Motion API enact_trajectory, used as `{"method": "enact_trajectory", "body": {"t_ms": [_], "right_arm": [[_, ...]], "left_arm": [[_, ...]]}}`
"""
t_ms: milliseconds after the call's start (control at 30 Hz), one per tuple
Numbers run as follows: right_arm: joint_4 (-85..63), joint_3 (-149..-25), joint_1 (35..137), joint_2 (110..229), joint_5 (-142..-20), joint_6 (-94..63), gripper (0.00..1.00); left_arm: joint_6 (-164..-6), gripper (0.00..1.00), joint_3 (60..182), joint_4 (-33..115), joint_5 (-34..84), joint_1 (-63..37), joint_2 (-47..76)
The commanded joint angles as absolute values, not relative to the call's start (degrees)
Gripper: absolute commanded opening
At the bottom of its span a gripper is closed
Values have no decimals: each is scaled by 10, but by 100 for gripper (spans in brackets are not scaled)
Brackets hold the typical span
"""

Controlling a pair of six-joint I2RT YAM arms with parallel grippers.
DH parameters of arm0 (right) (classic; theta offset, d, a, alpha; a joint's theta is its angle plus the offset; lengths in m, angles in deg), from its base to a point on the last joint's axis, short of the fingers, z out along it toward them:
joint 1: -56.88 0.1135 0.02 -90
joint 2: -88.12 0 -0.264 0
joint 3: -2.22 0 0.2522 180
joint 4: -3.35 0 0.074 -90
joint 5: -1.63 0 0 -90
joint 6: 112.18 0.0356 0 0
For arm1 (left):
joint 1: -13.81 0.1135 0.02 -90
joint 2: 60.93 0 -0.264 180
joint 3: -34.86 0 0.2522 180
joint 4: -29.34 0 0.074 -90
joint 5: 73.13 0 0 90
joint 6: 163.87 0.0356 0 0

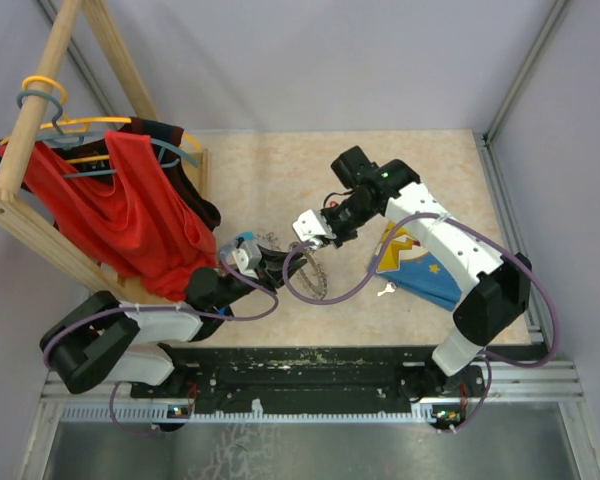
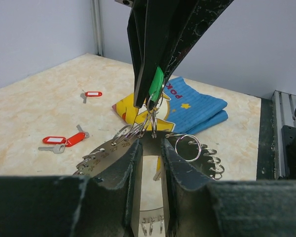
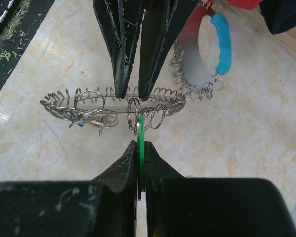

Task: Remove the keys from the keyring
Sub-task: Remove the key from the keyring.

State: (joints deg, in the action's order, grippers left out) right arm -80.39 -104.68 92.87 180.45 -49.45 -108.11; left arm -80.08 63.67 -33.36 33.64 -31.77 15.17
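Observation:
The keyring [image 2: 99, 154] is a flat grey metal ring with numbers and many small silver loops. It is held edge-on above the table, and my left gripper [image 2: 150, 144] is slightly open at its rim. In the right wrist view the keyring [image 3: 113, 105] hangs level just beyond the left fingertips [image 3: 122, 54]. My right gripper [image 3: 141, 148] is shut on a green key tag [image 3: 141, 129], which still hangs from a loop of the ring. From the left wrist the same green tag [image 2: 156, 83] shows in the right fingers. Three red-tagged keys [image 2: 64, 140] lie loose on the table. From above, the two grippers meet over the keyring [image 1: 316, 276].
A folded blue and yellow cloth [image 1: 420, 268] lies under the right arm, with a small pale key [image 1: 385, 291] beside it. A wooden rack with hangers and a red garment [image 1: 130, 215] stands at the left. A loose chain of loops [image 3: 188, 85] lies beyond the ring.

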Motion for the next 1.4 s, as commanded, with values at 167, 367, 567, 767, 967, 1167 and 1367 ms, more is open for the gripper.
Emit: {"method": "enact_trajectory", "body": {"t_ms": [167,367,567,767,967,1167,1367], "right_arm": [[-799,-1077,936,1805,-461,-1090,0],[-797,-1078,936,1805,-461,-1086,0],[-794,-1077,938,1805,-462,-1079,0],[-791,-1075,944,1806,-469,-1074,0],[-789,-1076,950,1806,-475,-1066,0],[-785,-1075,958,1807,-492,-1057,0],[-778,-1082,962,1806,-510,-1037,0]], "left_arm": [[-808,24,656,-362,349,-322,157],[-810,23,656,-363,351,-323,156],[-809,22,655,-361,344,-324,151],[-805,20,658,-353,335,-324,148],[-805,15,660,-347,331,-325,144],[-800,0,663,-342,334,-325,139],[-785,0,666,-308,333,-325,123]]}}
